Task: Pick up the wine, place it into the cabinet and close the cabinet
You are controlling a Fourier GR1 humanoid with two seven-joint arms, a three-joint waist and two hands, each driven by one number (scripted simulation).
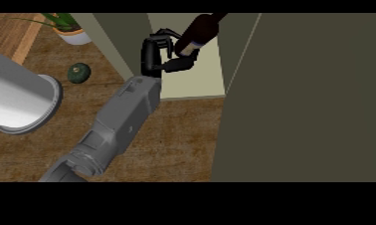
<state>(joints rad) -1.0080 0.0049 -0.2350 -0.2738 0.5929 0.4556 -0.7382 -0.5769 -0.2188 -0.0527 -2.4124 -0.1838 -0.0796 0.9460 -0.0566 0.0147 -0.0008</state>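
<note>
My hand (163, 52) curls round the wine (197, 32), holding it tilted inside the open cabinet (192, 87), above its pale shelf near the left wall. Glass looks heavy, slick and breakable; the lower body, where I grip, seems safest. Door (308, 94) stands open.

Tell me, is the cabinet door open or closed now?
Open. The cabinet door is swung out, showing the pale shelf; a hand holds the wine bottle inside.
</note>
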